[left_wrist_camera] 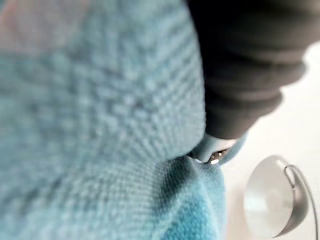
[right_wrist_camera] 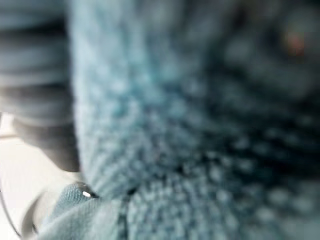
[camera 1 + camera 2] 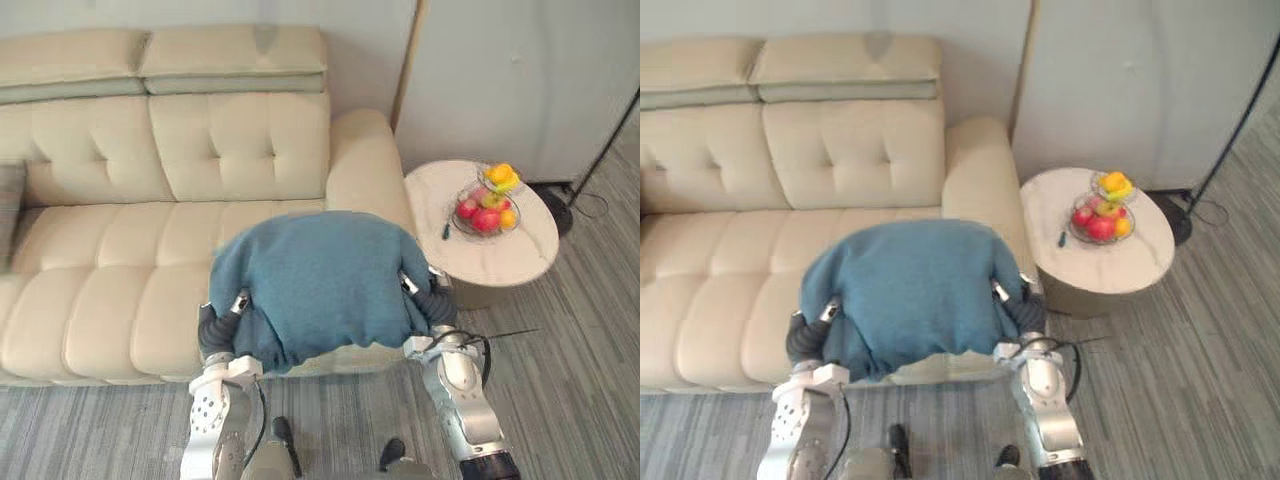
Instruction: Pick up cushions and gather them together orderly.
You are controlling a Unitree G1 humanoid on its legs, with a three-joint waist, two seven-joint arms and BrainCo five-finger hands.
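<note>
- Over the front edge of the sofa, 1 blue cushion hangs pressed between your left robot hand and right robot hand, 1 at each side.
- Both sink into the cloth, so you cannot tell how far either is open or closed.
- Progress looks early: a grey cushion at the sofa's far left lies well apart, so the 2 are not yet gathered.
- No writing or labels can be read, on the cushions or on the round surface with its fruit bowl.

The blue cushion is coarse woven cloth, and the cream sofa looks smooth, leather-like and slightly glossy.
</note>
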